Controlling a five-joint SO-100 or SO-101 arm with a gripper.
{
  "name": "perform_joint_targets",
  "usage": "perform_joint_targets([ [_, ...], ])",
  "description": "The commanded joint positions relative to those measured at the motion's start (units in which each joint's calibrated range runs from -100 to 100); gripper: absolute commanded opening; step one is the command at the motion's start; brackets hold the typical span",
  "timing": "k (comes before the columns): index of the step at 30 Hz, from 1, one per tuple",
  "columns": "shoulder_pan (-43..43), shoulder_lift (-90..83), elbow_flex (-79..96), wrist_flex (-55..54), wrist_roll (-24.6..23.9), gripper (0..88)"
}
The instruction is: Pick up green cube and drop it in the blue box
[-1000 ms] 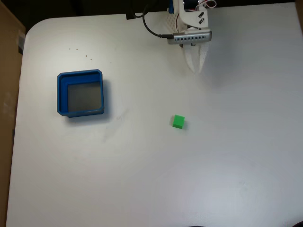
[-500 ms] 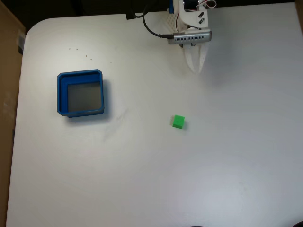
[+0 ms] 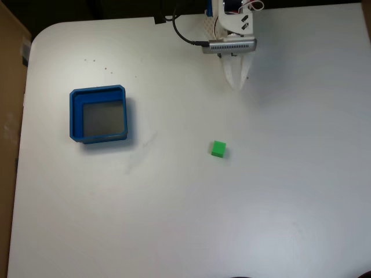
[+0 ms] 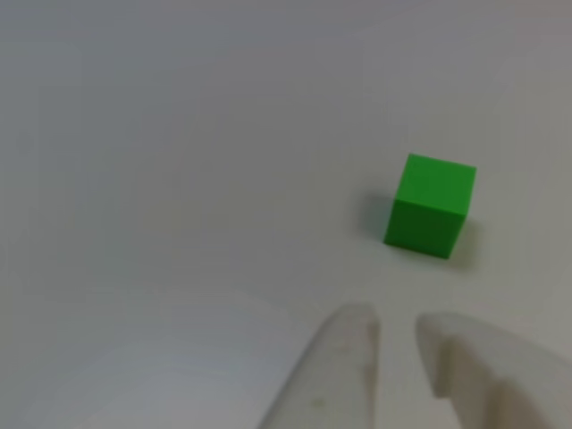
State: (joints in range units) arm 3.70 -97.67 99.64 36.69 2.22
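The green cube (image 3: 218,149) lies on the white table, right of centre in the fixed view. It shows again in the other view as a green cube (image 4: 430,206), just beyond my fingertips and slightly to the right. The blue box (image 3: 74,113), with a grey floor, stands at the left and has nothing in it. My gripper (image 3: 235,84) hangs near the table's far edge, well above the cube in the picture. In the other view my gripper (image 4: 396,329) has a narrow gap between its white fingers, and nothing is held.
A black cable (image 3: 184,35) runs from the arm's base at the top edge. A brown board (image 3: 8,104) borders the table on the left. Bare white tabletop lies between cube and box.
My gripper has shifted slightly to the left and its fingers look narrower from above. Cube and box have not moved.
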Motion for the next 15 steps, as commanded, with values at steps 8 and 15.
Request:
perform_joint_targets([
  [8, 10.2, -1.1, 0.2, -0.7, 0.0, 0.4],
  [15, 10.0, -1.1, 0.2, -0.8, 0.2, 0.4],
])
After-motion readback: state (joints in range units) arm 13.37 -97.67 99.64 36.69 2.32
